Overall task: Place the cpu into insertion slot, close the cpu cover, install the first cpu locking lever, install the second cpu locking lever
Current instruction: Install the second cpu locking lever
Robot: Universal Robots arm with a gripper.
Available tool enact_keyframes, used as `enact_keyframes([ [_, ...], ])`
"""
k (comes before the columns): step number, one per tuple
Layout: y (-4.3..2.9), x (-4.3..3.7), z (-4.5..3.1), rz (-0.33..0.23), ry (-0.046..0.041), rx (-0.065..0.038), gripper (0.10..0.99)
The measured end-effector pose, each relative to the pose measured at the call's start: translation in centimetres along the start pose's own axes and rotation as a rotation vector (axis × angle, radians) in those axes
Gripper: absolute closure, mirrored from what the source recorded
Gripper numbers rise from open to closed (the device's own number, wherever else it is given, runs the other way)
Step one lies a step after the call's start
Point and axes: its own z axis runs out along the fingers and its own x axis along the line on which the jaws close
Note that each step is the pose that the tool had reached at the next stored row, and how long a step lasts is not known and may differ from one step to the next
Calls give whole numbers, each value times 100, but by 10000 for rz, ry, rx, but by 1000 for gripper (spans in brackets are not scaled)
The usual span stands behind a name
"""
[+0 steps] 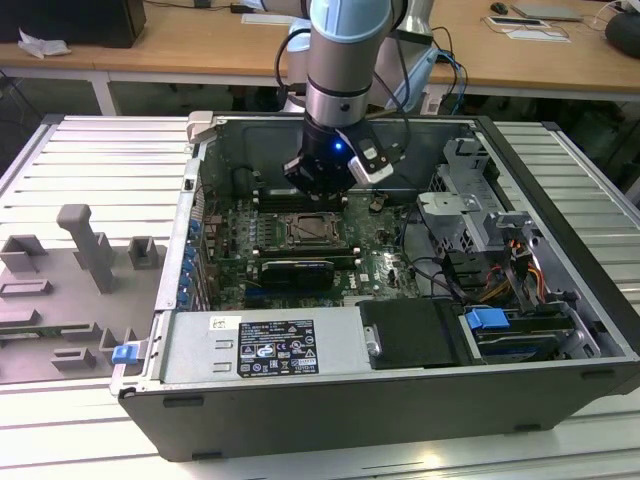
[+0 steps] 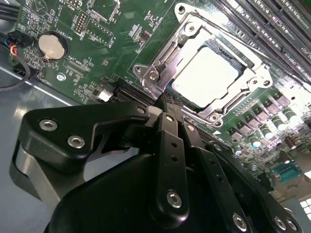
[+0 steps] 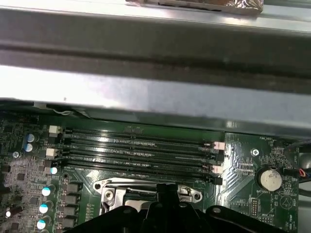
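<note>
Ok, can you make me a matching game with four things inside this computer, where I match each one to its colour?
Things:
1. square metal-topped cpu in its socket
2. flat round coin battery
3. circuit board
4. plastic latch tab on the case's outer edge

Colours:
A. green
B. blue
C. pale silver-grey square
D. shiny silver disc

Pairs: 1-C, 2-D, 3-A, 4-B

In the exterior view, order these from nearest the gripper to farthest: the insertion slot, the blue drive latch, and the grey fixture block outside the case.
1. The insertion slot, on the board just below the gripper.
2. The blue drive latch, toward the exterior view's right, in the case's front corner.
3. The grey fixture block, outside the case on the exterior view's left.
</note>
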Motion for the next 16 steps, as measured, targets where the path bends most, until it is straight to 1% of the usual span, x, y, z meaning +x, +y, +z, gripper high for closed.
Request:
enact_keyframes([
  [5, -47, 4, -6, 0, 0, 0, 980],
  [7, -54, 5, -6, 1, -1, 0, 980],
  [9, -54, 6, -26, 1, 0, -4, 980],
  [10, -51, 5, -52, 0, -1, -10, 980],
  [11, -45, 5, -99, 0, -2, -18, 980],
  [12, -34, 5, -199, 0, -2, -24, 980],
  [13, -28, 4, -269, -2, -3, -28, 980],
  [14, -53, 7, -273, 0, -2, -29, 980],
  [15, -113, 13, -281, -1, -2, -29, 980],
  [16, -147, 16, -284, 1, -3, -32, 980],
])
